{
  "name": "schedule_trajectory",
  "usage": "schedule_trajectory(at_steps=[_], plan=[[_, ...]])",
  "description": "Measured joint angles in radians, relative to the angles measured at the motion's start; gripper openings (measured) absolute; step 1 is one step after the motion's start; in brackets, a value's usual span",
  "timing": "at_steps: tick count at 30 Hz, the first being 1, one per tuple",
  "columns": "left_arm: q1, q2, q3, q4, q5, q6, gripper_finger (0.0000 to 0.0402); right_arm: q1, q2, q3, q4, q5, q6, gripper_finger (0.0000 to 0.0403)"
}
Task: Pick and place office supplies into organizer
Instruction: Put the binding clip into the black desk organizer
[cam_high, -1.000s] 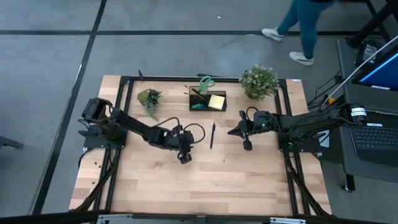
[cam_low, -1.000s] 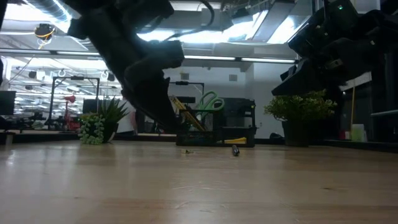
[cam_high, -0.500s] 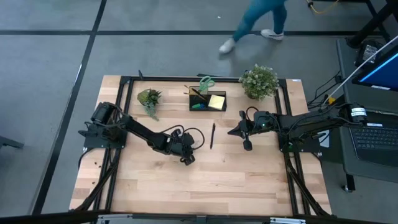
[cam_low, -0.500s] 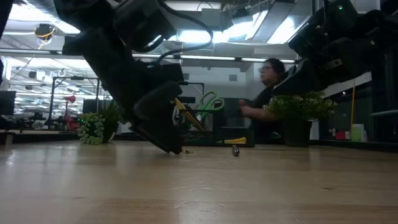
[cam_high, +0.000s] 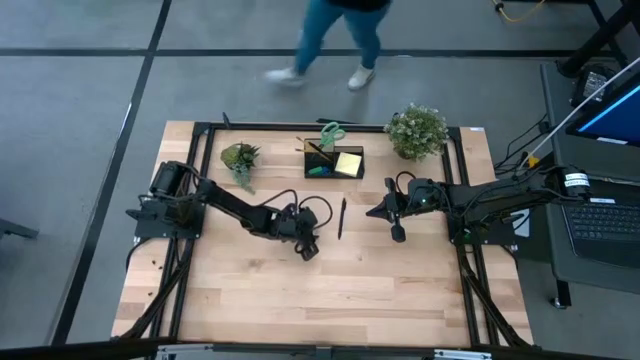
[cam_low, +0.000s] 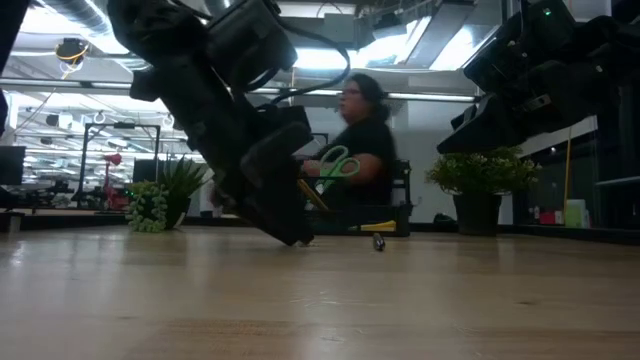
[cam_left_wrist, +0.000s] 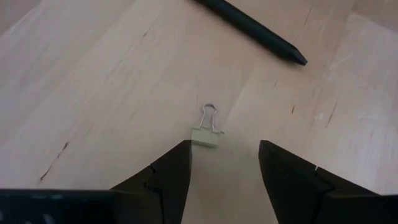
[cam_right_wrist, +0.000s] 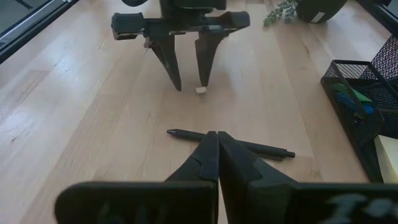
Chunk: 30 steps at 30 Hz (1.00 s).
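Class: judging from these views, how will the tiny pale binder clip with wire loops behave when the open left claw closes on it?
The tiny pale binder clip probably weighs little. Its wire loops look apt to fold aside. Lying flat on the smooth wooden table ahead of the open left claw, it may skid.

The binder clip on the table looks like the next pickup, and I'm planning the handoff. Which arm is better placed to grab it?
Left. The left gripper is open and low over the binder clip, which lies just ahead of its fingertips. The right gripper is shut and sits beyond the black pen.
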Motion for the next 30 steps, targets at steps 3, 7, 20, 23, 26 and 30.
schedule_trajectory(at_steps=[3, 7, 20, 23, 26, 30], plan=[[0.012, 0.001, 0.000, 0.006, 0.012, 0.021, 0.0180, 0.000, 0.000, 0.000, 0.000, 0.000, 0.000, 0.0006], [0.018, 0.002, 0.000, 0.003, 0.025, 0.071, 0.0175, 0.000, 0.000, 0.000, 0.000, 0.000, 0.000, 0.0006], [-0.001, 0.003, -0.001, -0.013, -0.020, 0.320, 0.0180, 0.000, 0.000, 0.000, -0.001, 0.000, 0.000, 0.0006], [0.013, 0.002, -0.001, -0.013, 0.003, 0.351, 0.0180, 0.000, 0.000, 0.000, -0.001, 0.000, 0.000, 0.0006], [0.037, 0.000, -0.001, -0.013, 0.058, 0.378, 0.0180, 0.000, 0.000, 0.000, -0.001, 0.000, -0.002, 0.0006], [0.068, 0.000, -0.001, -0.014, 0.100, 0.390, 0.0180, 0.000, 0.000, 0.000, -0.001, 0.000, -0.002, 0.0006]])
